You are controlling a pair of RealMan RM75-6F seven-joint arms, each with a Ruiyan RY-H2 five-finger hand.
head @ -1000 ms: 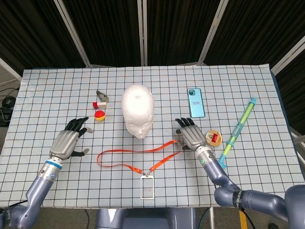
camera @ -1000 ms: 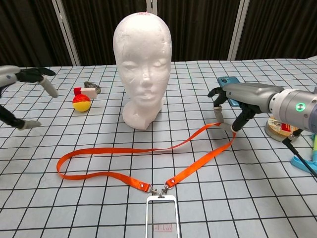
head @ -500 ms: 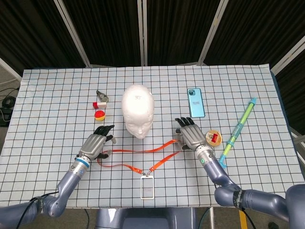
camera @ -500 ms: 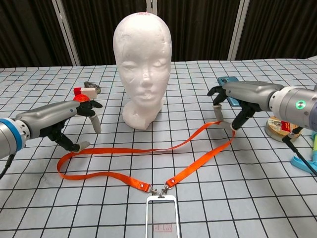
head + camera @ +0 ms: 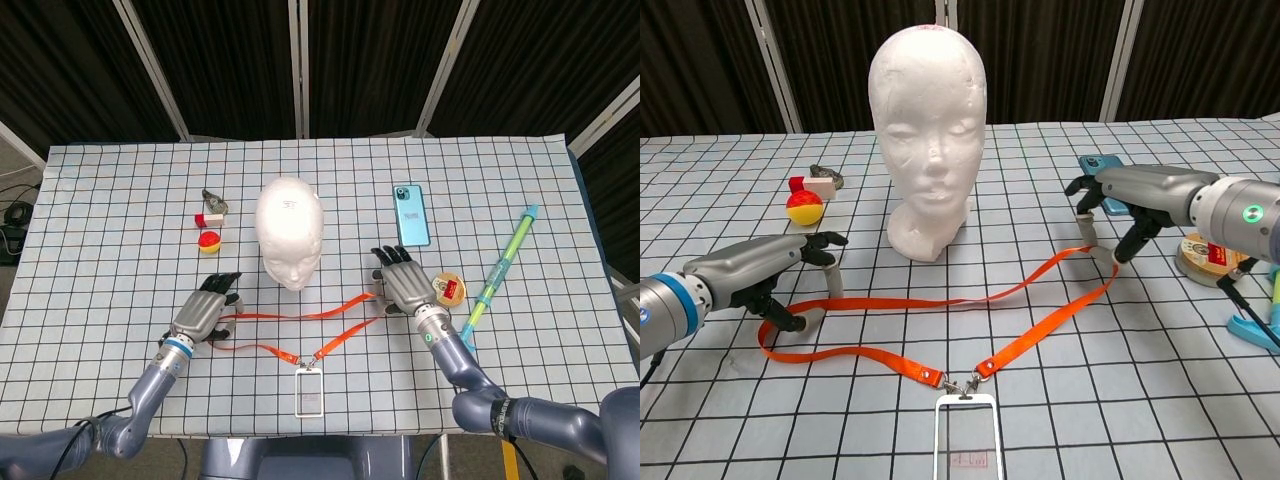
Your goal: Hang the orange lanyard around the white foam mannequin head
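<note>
Both robot hands, left [image 5: 775, 275] and right [image 5: 1118, 205], pinch flat orange lanyard [image 5: 940, 322] loop's ends

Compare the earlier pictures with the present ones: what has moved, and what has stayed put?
The left robot hand moved in from the table's left side to the left loop of the orange lanyard. The right robot hand stays at the right loop. The white foam mannequin head is unmoved.
</note>
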